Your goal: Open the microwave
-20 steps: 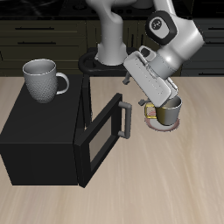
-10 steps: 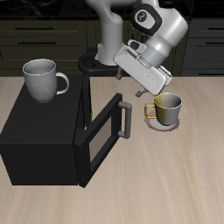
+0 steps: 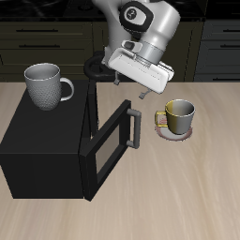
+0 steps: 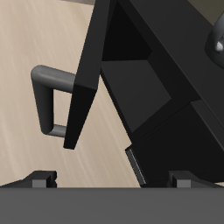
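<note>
- The large matte black box microwave (image 3: 47,150) stands on the light wooden table (image 3: 202,187), towards its left side; a grey ribbed mug (image 3: 47,84) rests on its top.
- Its hinged black door (image 3: 111,145) stands partly open, swung outward at an angle, exposing the dark cavity.
- The grey bar handle (image 4: 48,101) is on the door's free edge, and is the correct grip point: rigid, and farthest from the hinge for leverage.
- Expected handling: the body is heavy and stable; the door is stiff and light, turning on its hinge. Smooth surfaces may slip.
- The two-finger gripper (image 3: 150,97) hovers above the door, holding nothing; the fingers are wide apart.
- An olive mug on a saucer (image 3: 176,117) sits nearby, beside the door.
</note>
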You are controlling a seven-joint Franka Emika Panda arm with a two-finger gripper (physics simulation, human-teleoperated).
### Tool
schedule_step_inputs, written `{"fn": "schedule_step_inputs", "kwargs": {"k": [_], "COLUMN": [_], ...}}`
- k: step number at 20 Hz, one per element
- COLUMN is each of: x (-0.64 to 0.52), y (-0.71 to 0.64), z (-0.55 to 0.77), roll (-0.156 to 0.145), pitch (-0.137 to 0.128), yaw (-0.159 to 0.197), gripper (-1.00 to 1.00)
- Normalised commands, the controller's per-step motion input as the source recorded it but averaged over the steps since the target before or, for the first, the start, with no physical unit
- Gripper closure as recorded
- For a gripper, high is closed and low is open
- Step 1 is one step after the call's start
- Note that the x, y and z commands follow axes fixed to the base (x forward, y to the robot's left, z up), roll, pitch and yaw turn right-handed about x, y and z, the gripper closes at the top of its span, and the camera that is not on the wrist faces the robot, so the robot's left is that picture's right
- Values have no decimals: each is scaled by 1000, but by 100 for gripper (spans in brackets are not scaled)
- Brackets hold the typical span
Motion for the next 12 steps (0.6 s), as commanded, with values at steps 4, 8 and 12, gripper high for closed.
{"fn": "schedule_step_inputs", "kwargs": {"k": [4,8,12], "x": [307,-4,50], "y": [-132,39,97], "z": [-189,34,-29], "roll": [109,7,97], "pitch": [187,-12,50], "yaw": [109,73,95], "gripper": [-100,-100,-100]}}
